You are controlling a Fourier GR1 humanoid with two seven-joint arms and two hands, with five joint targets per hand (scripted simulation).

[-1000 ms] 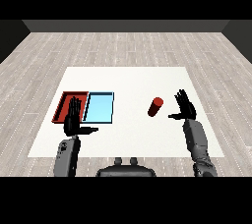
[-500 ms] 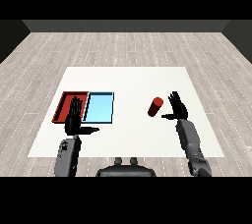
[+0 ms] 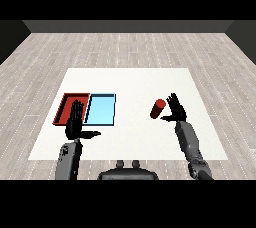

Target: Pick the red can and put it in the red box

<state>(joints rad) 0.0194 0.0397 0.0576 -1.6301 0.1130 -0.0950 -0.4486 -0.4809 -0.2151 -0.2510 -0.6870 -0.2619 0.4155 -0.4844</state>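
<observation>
Right hand (image 3: 174,110) open beside red can (image 3: 158,108)

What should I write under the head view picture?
Robot's open right hand reaches beside the red can; the red tray waits.

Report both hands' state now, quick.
Left hand: open, fingers straight, holding nothing, in front of the red tray.
Right hand: open, fingers spread right beside the red can, not curled round it.

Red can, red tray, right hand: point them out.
red can (image 3: 157,109), head view, on its side wall.
red tray (image 3: 65,107), head view, on its bare floor.
right hand (image 3: 174,109), head view, on its palm.
</observation>
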